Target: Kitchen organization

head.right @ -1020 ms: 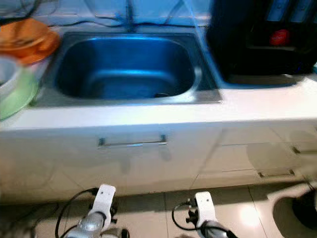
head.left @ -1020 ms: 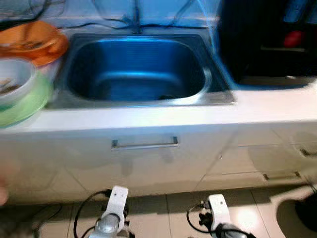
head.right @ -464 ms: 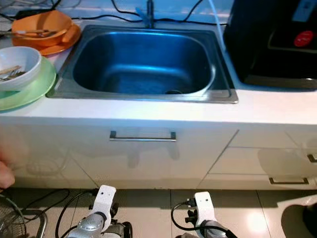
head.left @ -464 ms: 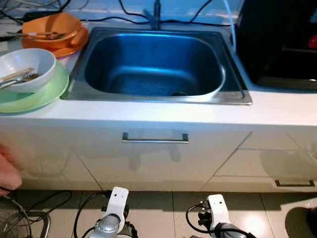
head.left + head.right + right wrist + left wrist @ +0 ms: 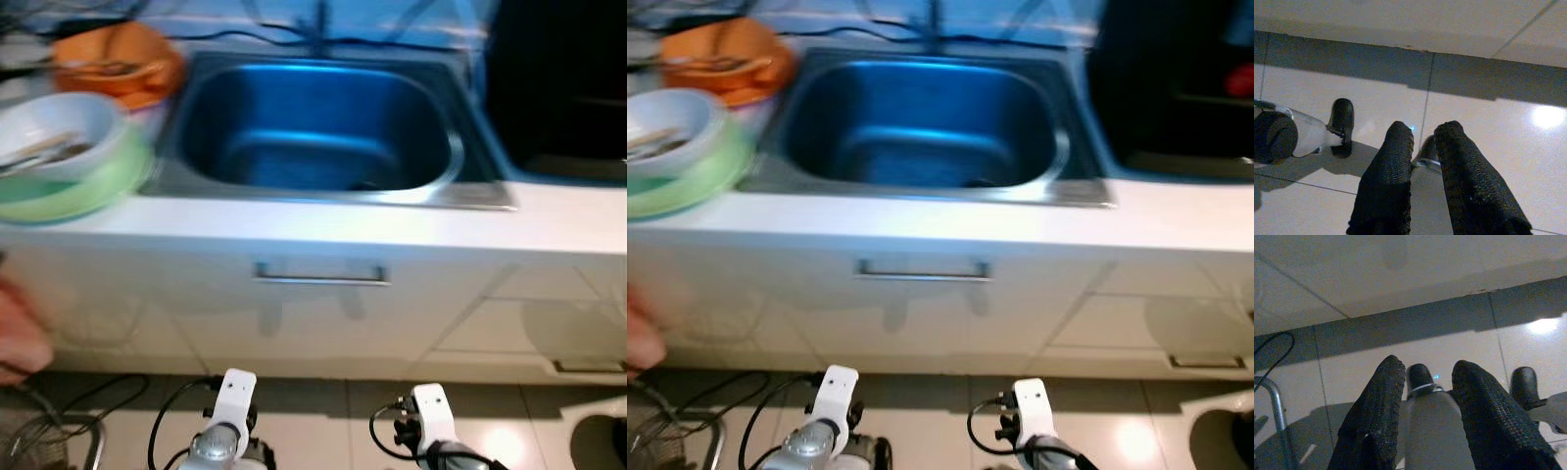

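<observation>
Standing before the counter, the robot looked down at the sink. The dishes sat on the counter to the left of the sink. A white bowl rested on a green plate, with what looked like chopsticks lying in it, though the blur made that hard to tell. Behind them, an orange bowl sat on an orange plate, also with something thin lying in it.

Both arms hung low, near the floor. The left gripper had its two black fingers a little apart, holding nothing. The right gripper had its fingers close together, with just a thin gap, and it was holding nothing too.

The white bowl looked hard and smooth, so it would likely be slippery and could break if dropped. It did not look heavy. The rim seemed the best place to take hold, with one finger inside and one outside. The sticks inside could roll out if the bowl tipped, so it would need to stay level. The green plate was flat and low, so it would be harder to grab; its edge was the only part to pinch.

A person's hand showed at the far left, low by the cupboard.
</observation>
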Robot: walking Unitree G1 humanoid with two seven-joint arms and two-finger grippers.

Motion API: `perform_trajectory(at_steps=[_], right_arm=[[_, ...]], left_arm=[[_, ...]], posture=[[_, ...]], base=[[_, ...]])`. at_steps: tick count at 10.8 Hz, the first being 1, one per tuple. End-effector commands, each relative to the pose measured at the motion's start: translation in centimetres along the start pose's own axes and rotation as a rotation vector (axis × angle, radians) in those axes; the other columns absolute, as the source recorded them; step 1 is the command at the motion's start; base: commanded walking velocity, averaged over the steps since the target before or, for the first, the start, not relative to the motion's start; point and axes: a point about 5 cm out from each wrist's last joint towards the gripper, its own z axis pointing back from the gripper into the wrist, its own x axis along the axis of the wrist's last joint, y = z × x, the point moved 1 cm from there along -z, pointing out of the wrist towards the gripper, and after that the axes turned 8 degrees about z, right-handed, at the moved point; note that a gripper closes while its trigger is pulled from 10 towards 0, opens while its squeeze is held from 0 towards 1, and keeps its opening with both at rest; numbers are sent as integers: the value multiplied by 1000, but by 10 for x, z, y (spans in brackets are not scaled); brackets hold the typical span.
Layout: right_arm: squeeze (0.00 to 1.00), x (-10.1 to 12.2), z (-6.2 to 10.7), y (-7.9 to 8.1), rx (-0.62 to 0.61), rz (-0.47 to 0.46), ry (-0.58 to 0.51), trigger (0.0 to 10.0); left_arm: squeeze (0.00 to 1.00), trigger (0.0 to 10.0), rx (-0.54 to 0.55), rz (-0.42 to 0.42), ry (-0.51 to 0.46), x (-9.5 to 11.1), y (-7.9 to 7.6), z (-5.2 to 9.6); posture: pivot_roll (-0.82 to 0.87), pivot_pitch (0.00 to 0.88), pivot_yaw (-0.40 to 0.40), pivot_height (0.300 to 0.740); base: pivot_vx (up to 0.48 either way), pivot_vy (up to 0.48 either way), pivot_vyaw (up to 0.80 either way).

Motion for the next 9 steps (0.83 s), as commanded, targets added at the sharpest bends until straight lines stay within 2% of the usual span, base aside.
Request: perform_trajectory(at_steps=[1,7,9], right_arm=[[0,-6,1,2,5,-16,23,10000],[0,-7,1,3,8,-20,24,10000],[0,-7,1,3,9,-20,25,10000]], left_arm=[[0,10000,9,6,23,-7,3,1],[0,10000,12,5,26,-8,4,2],[0,10000,10,-5,26,-8,4,2]], posture=[[96,133,-27,740],[94,140,-26,740],[94,136,-25,740]], base=[[0,401,0],[0,385,0],[0,0,0]])
